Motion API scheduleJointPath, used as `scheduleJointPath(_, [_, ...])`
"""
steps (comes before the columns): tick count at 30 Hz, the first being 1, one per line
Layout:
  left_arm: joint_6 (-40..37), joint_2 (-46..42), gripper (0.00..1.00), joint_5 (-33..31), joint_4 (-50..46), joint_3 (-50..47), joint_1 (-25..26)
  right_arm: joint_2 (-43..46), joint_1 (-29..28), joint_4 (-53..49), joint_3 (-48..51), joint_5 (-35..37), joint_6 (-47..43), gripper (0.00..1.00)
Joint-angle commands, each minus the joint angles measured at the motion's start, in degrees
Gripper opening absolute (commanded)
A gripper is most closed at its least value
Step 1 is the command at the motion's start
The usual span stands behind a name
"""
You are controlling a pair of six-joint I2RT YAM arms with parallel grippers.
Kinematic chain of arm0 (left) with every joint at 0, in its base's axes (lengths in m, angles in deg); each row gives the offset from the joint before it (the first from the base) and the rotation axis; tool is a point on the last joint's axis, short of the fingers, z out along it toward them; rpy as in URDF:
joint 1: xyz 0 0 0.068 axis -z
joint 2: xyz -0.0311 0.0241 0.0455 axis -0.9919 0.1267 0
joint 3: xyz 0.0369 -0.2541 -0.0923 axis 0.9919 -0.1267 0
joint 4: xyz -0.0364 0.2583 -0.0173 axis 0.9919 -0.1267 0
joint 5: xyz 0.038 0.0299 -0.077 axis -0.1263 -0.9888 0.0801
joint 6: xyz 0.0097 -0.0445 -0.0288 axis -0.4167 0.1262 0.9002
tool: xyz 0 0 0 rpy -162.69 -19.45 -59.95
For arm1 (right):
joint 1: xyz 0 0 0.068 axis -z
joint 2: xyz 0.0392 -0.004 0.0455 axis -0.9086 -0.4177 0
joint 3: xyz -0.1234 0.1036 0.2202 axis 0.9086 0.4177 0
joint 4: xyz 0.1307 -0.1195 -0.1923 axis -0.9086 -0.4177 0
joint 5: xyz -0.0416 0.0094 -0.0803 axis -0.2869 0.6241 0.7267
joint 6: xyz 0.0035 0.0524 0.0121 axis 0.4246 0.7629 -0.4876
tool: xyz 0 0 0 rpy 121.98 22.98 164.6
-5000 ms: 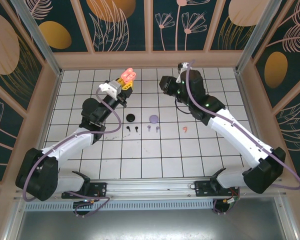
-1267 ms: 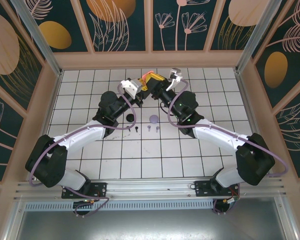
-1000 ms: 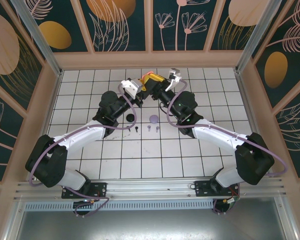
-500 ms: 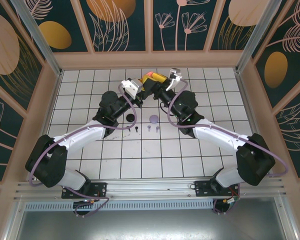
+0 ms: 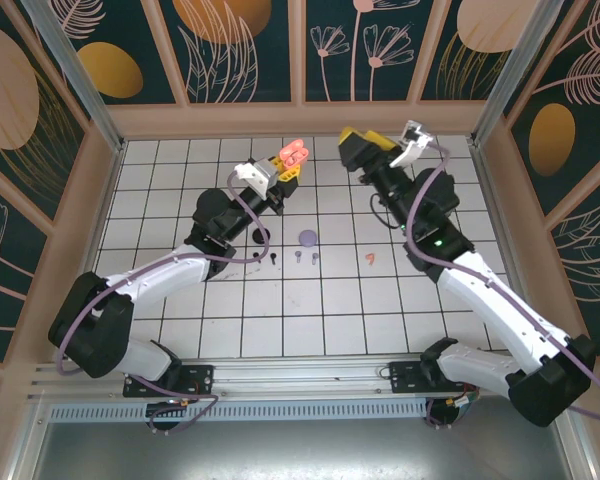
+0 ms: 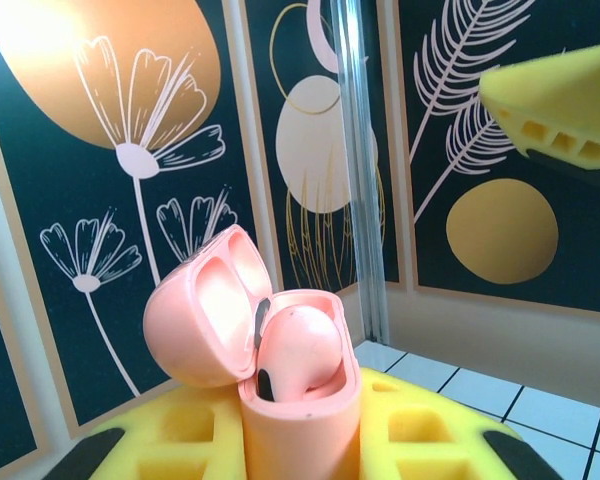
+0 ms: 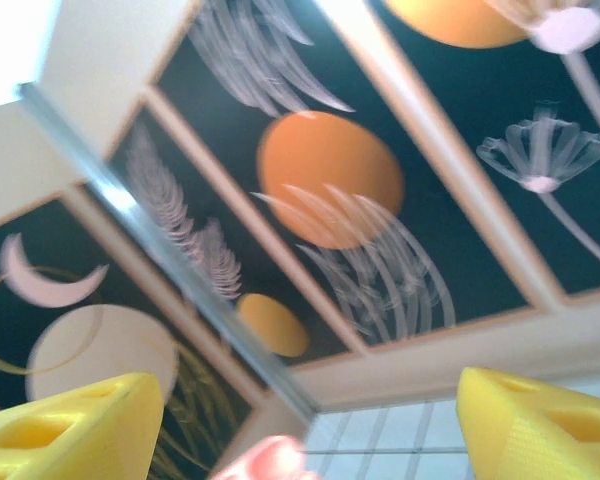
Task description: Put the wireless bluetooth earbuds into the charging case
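My left gripper [image 5: 283,170] is shut on the coral-pink charging case [image 5: 293,153], holding it up above the far middle of the table. In the left wrist view the case [image 6: 302,420] stands upright between the yellow fingers [image 6: 170,435], lid [image 6: 202,312] swung open, with one coral-pink earbud [image 6: 298,345] seated inside. My right gripper [image 5: 366,143] hangs open to the right of the case, apart from it, nothing between its yellow fingers [image 7: 540,425]. Another coral-pink earbud [image 5: 370,258] lies on the table. Two black earbuds [image 5: 263,257] and two lilac earbuds [image 5: 306,257] lie in a row.
A black case [image 5: 261,237] and a lilac case [image 5: 308,238] rest on the white tiled table [image 5: 300,320] just behind the row of earbuds. Patterned walls [image 5: 300,60] enclose the table on three sides. The right arm [image 5: 480,290] crosses the right half.
My right gripper has opened and drawn back to the right, away from the coral-pink case it was meeting. The left gripper keeps its hold, the case shifted slightly.
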Motion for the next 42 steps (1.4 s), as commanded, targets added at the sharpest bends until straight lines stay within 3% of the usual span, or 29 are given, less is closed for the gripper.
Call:
scheduleJointPath(1, [-0.4,-2.6,0.00,-0.5,2.8,-0.7,0.3,-1.8,4.8,-22.3,-4.1,-0.4,4.8,0.77])
scheduleJointPath(5, [-0.9,-3.3,0.00,-0.2,2.0,-1.0,0.3,-8.7,9.6,-39.5,-9.8,-4.7,2.1,0.76])
scheduleJointPath(8, [-1.0,-3.8,0.00,0.1,1.6,-1.2,0.3,-14.6,10.1,-47.3,-11.7,-6.1,-3.4,0.75])
scheduleJointPath(14, [-1.5,-5.6,0.00,-0.1,0.8,-1.9,0.3,-25.3,9.9,-56.5,-11.3,-1.5,-10.9,0.72])
scheduleJointPath(20, [-2.5,-6.7,0.00,-0.1,-0.2,-2.0,0.3,-32.8,9.7,-57.8,-9.6,-1.5,-13.8,0.67])
scheduleJointPath(28, [-1.9,-6.8,0.00,-0.1,0.4,-2.3,0.3,-37.0,8.0,-58.2,-7.3,-0.8,-15.3,0.49])
scheduleJointPath(42, [-1.5,-6.7,0.00,-0.2,0.9,-2.7,0.3,-40.9,6.3,-58.4,-5.0,2.5,-17.0,0.43])
